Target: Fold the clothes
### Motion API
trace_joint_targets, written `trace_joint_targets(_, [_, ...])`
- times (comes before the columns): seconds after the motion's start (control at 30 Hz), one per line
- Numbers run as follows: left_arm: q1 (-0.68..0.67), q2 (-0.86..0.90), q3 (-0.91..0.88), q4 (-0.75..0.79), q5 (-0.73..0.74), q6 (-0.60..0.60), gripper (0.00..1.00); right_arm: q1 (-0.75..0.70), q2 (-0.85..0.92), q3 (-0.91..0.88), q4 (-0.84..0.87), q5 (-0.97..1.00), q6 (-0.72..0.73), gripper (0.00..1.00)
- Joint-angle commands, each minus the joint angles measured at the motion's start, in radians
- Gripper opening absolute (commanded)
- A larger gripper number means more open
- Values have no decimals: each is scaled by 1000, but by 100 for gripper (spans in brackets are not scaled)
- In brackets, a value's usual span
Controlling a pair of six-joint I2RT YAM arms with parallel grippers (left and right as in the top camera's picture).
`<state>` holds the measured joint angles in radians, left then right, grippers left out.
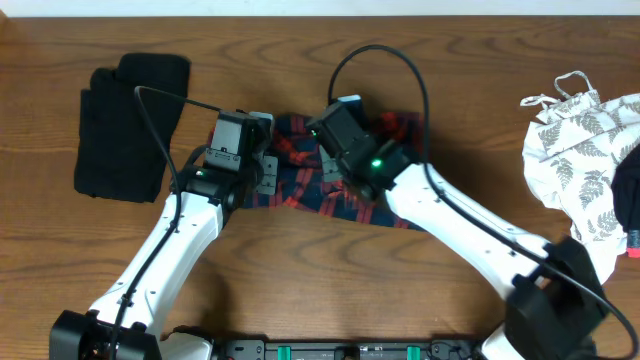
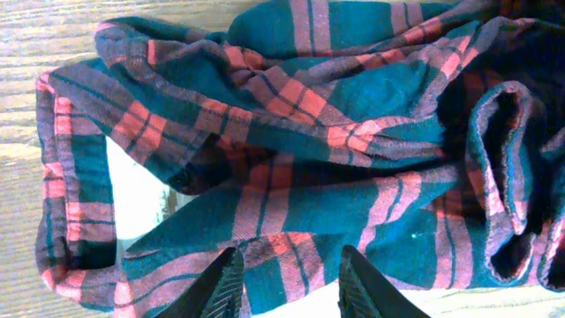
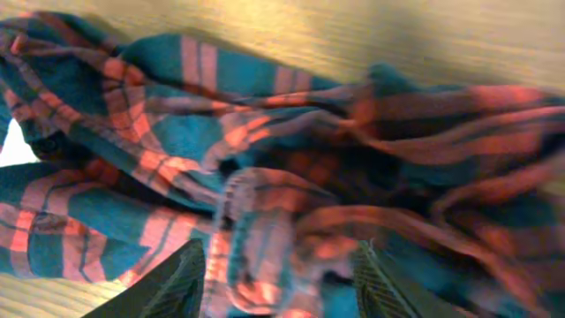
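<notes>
Left pincer (image 2: 291, 265), right pincer (image 3: 275, 256) both spread, empty over bunched plaid shirt (image 1: 298, 190); I'd grab outer edges, flatten first.

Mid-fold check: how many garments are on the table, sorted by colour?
Red-and-navy plaid shirt: 1
Black garment: 1
White leaf-print garment: 1
Total: 3, not counting a dark item cut off at the right edge.

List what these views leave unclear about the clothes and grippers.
- Overhead: the left arm and right arm cover most of the plaid shirt; collar and sleeves hidden.
- Overhead: the leaf-print garment is cut by the right edge.
- Right wrist: blurred; whether the right gripper touches cloth is unclear.
</notes>
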<state>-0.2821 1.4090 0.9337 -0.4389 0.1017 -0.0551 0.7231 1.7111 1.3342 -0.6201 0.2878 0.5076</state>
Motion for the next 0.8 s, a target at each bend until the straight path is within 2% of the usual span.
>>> trace_joint_targets(0.0, [6,-4,22,-2,3,-9,37,-54,-121,26,-37,65,-15,47])
trace_joint_targets(0.03, [6,-4,22,-3,3,-9,36,-78,-157,26,-74,75,-10,43])
trace_joint_targets(0.23, [47,-13,22,-6,3,-55,36,-241,-250,25,-373,81,125,36])
trace_joint_targets(0.33, [98,-30,22,-9,3,-59,36,-284,-235,-5,-413,11,108,34])
trace_joint_targets(0.5, [183,-59,22,-22,12,-120,36,-286,-171,-108,-365,-45,140,34])
trace_joint_targets(0.77, [204,-62,22,-28,67,-119,37,-241,0,-217,-98,-267,92,34])
